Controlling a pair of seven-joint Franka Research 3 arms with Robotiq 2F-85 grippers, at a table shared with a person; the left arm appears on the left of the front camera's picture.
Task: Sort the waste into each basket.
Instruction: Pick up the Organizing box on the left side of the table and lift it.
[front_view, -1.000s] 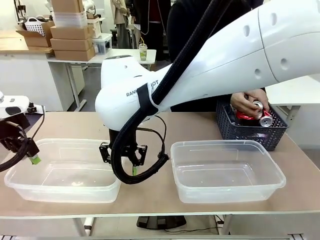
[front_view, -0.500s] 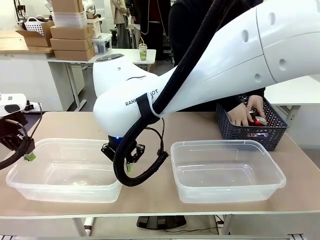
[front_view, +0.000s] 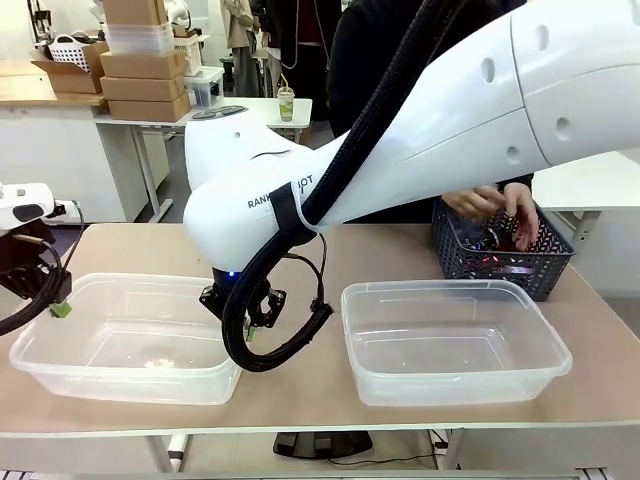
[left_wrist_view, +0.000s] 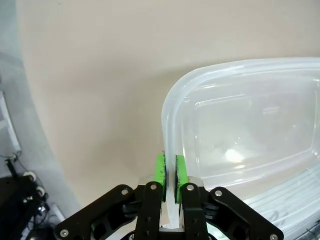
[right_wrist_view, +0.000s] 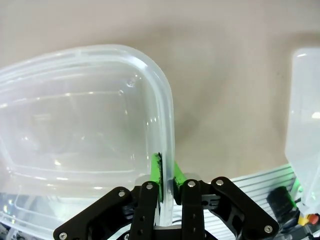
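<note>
Baskets take up most of the beige counter (front_view: 320, 395): we see two see-through rectangular plastic tubs with rounded corners side by side at the near edge, the left tub (front_view: 130, 335) and the right tub (front_view: 455, 340), with a gap of bare counter between them, and a dark blue-grey lattice-walled plastic basket (front_view: 500, 262) behind the right tub at the far right. Our large white right arm (front_view: 400, 150) sweeps in from the picture's right across the middle and drops its right tool (front_view: 248, 318) onto the right end of the left tub. In the right wrist view that tool (right_wrist_view: 165, 175) is clamped on the tub's rim (right_wrist_view: 165, 125), one green pad (right_wrist_view: 155, 169) inside the wall and the other outside. Our left tool (front_view: 58, 307) sits at the tub's left end, and in the left wrist view it (left_wrist_view: 169, 172) is likewise closed on the rim (left_wrist_view: 170, 120), a green pad (left_wrist_view: 160, 170) on each side of the thin wall. Both tubs look empty apart from glare. The waste lies in the lattice basket, where we make out something shiny red (front_view: 515, 245) only partly. A person's two hands (front_view: 500, 205) reach into that basket from the far side.
</note>
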